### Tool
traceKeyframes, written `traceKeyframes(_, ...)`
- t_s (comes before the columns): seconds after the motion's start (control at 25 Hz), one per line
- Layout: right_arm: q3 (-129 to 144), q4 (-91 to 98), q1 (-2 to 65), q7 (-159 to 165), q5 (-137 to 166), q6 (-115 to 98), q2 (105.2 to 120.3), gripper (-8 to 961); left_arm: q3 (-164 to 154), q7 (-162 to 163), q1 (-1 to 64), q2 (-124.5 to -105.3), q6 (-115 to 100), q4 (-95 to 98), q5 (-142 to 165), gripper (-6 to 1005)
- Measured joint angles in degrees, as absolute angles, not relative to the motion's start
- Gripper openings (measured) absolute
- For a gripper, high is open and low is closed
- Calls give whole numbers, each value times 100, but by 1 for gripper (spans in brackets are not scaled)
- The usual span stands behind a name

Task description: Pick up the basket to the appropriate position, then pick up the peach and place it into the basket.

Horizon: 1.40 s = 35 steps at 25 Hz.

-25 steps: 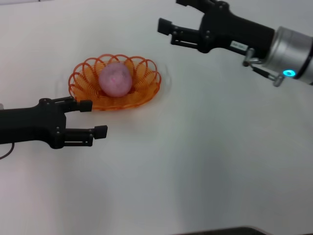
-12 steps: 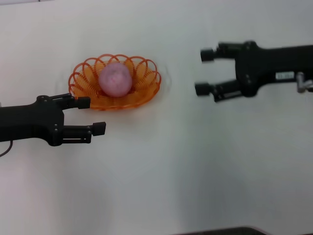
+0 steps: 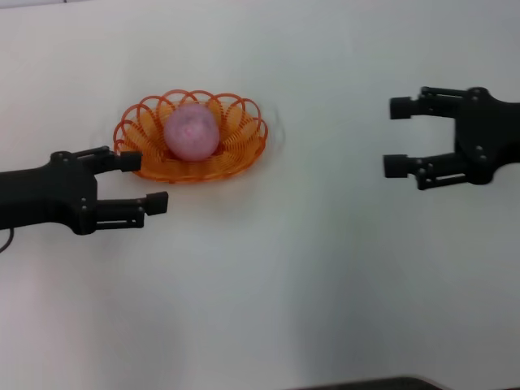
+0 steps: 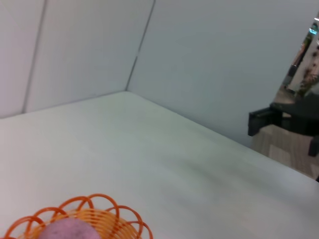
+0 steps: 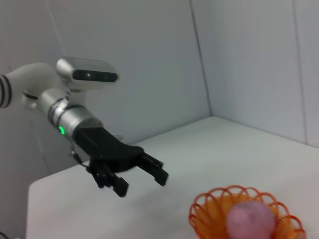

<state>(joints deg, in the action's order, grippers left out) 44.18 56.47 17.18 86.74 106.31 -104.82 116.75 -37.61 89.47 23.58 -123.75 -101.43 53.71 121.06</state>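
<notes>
The peach [image 3: 192, 131] is sitting inside the basket [image 3: 240, 154], resting on its bottom at about the centre, in the upper left of the head view; the right wrist view is showing the same pairing, the pink fruit nested within the orange looped rim. The basket is lying flat on the white bench [image 3: 284, 276]. The left gripper [image 3: 141, 180] is hovering at the left edge of the frame, just beside the basket's near-left rim, with its two black fingers spread apart and nothing between them; its upper fingertip is lying very close to the wire loops, and whether it is touching them cannot be told. The right gripper [image 3: 397, 136] is hanging at the right edge of the frame, well apart from the basket, its fingers also spread wide and empty, pointing toward the basket across bare bench. In the left wrist view only the far rim of the basket and the top of the peach are showing at the bottom edge.
</notes>
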Motion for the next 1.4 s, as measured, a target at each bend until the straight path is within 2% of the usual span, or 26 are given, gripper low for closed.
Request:
traceKeyframes(0.48,3934,4789,1598,7747,10750,-10304,11730,956,-3603,8855,2303,-12382,-10134,5326,12009,891)
traceKeyframes(0.84,3822,4790,1609,7726,10754,-10151,11851,957,-3603,8836,2202,-12384,-10138,5326,11844,891)
traceKeyframes(1.4,3808,4775,1688,7622,10758,-10139,11876,957,-3604,8833,2190,-12384,-10143,5326,11826,891)
